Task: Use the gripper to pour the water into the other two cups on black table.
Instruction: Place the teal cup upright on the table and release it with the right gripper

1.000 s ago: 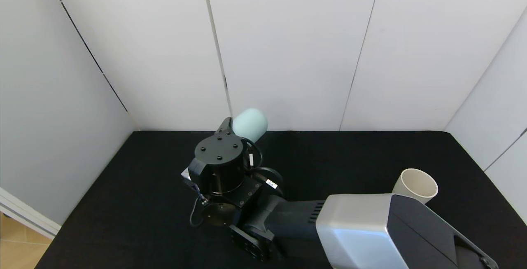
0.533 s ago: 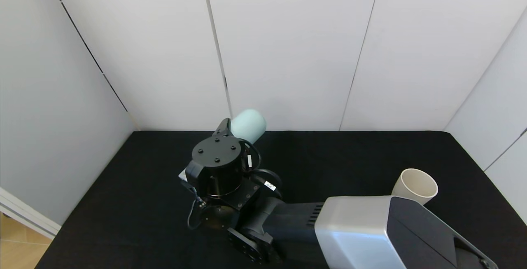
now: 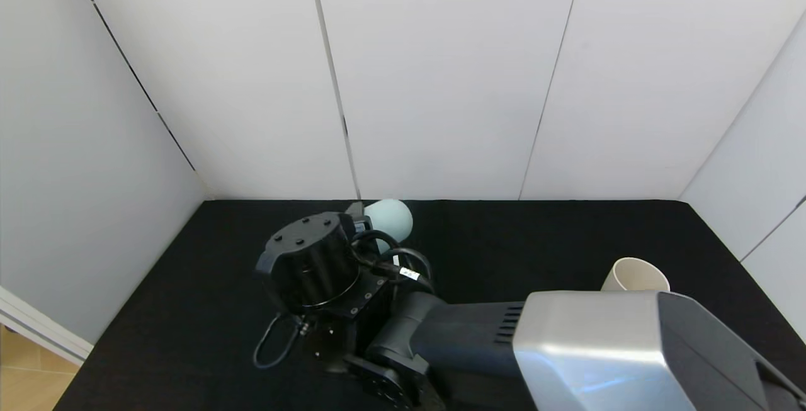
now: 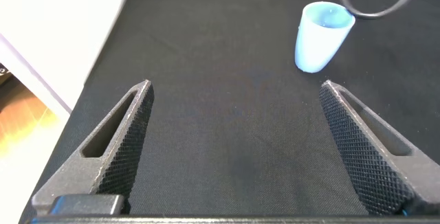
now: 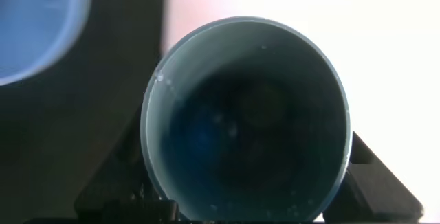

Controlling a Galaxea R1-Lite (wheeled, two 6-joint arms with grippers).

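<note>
My right gripper [image 3: 360, 213] is shut on the teal-green tumbler [image 3: 389, 218] and holds it tipped on its side above the black table [image 3: 535, 235]. In the right wrist view I look into the tumbler's mouth [image 5: 244, 124]; only small glints of water [image 5: 220, 117] show on its dark inner wall. The rim of the light blue cup [image 5: 34, 25] lies close beside and below it. That cup stands upright in the left wrist view [image 4: 320, 35]; my right arm hides it in the head view. The cream-beige cup [image 3: 636, 274] stands at the right. My left gripper [image 4: 235, 90] is open and empty, well above the table.
White panel walls [image 3: 441, 84] enclose the table at the back and both sides. My right arm's silver-grey link [image 3: 598, 348] crosses the front right of the table and covers the lower part of the cream-beige cup. The table's left edge [image 4: 103, 59] drops to a wooden floor.
My right wrist has dropped and turned, bringing the teal-green tumbler lower and more tipped. The silver-grey link has shifted right and covers more of the cream-beige cup.
</note>
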